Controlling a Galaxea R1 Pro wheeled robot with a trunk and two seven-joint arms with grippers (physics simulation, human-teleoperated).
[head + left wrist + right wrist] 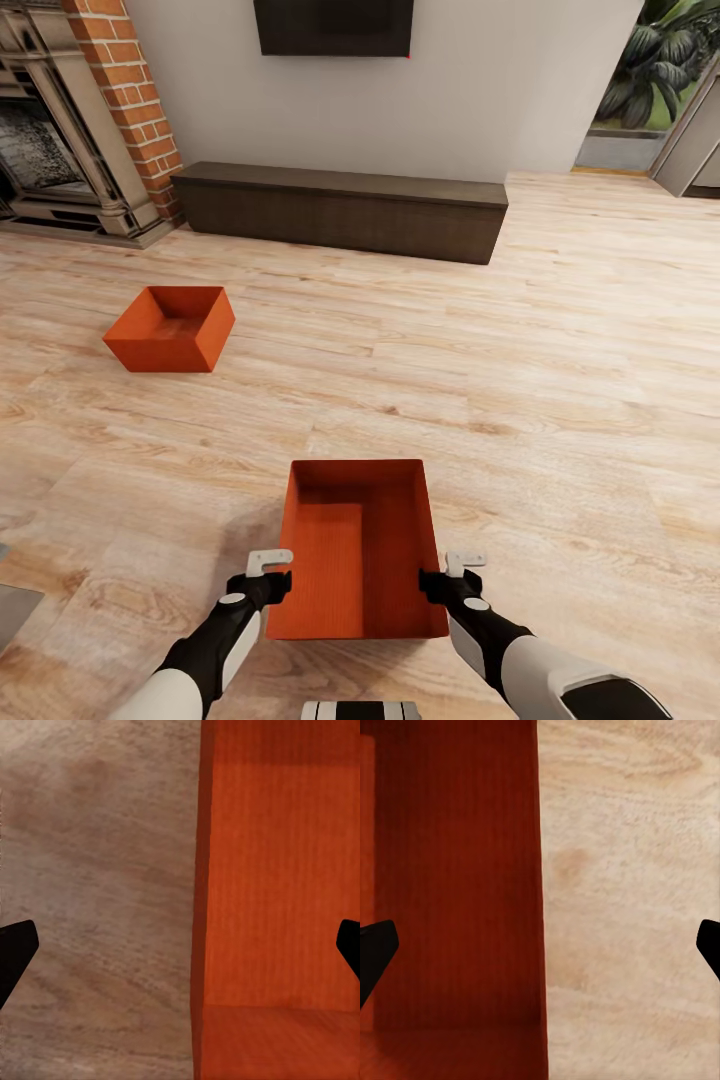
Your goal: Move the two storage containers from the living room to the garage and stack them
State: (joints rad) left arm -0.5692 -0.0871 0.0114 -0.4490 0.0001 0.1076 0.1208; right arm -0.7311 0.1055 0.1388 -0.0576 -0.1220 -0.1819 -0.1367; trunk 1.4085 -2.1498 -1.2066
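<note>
1. Fingers of both grippers stand wide apart: in each wrist view the two dark tips sit at opposite edges of the frame, with one long wall of the near container between them. The left gripper [270, 568] straddles the wall at the lower-left of the bin, the right gripper [452, 572] the wall at its lower-right. Neither is clamped on it yet.
2. Progress, as I judge it, is at the very start: both bins are on the light wood plank floor [560, 400] of the living room, with the brick fireplace [125, 100], the wall TV [333, 25] and a low dark bench [340, 210] across the top of the frame. Nothing has reached the garage.
3. Left to do: close on this bin, lift it, carry it out, set it on the concrete, then fetch the other one and stack it.
4. Near container [360, 545]: orange-red, rectangular, open-topped and empty, plain walls tapering slightly, lower centre of the frame, long axis pointing away from the robot.
5. Far container [172, 328]: identical, also empty, in the middle-left, turned at an angle, well apart from the first.
</note>
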